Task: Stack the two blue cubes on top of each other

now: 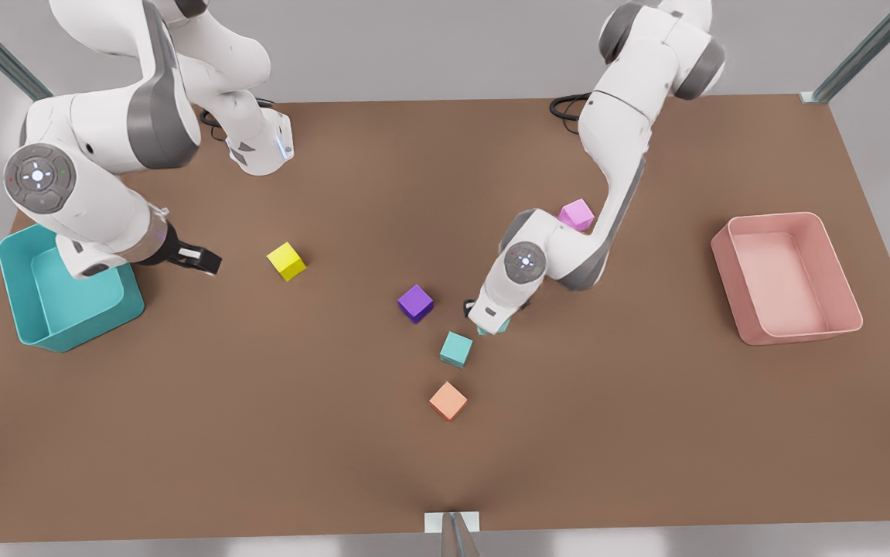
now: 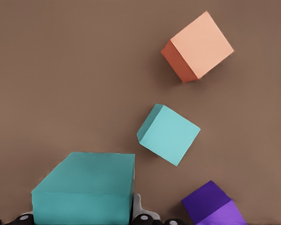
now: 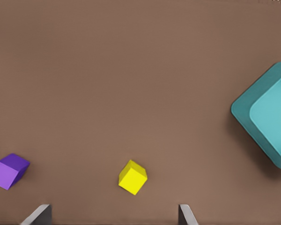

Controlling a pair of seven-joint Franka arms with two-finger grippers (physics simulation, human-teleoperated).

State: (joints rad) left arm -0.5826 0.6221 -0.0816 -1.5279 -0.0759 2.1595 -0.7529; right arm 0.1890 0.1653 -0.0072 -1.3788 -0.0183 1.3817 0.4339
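Risk, principal: the held teal cube [image 2: 86, 187] may be set down off-centre on the second teal cube [image 1: 456, 349], since the latter sits turned at an angle to the held one; a skewed landing is judged likely to tip it off or shove the lower cube toward the orange cube [image 1: 448, 401] just beyond it. Risk, lesser: the purple cube [image 1: 415, 302], close beside the working arm, may be nudged in transit. Items, largest first: brown table [image 1: 646, 433]; teal bin [image 1: 58, 325] at the front view's left; pink bin [image 1: 789, 325] at its right. Left gripper [image 1: 493, 325]: low over the table centre, jaws clenched on the first teal cube, seen close in the left wrist view. Right gripper [image 1: 205, 259]: waiting beside the teal bin, fingers [image 3: 37, 215] spread and empty, the yellow cube [image 1: 286, 261] near. Teal cubes: small, plain, matte, identical, near each other but apart. Pink cube [image 1: 577, 214]: behind the left arm.
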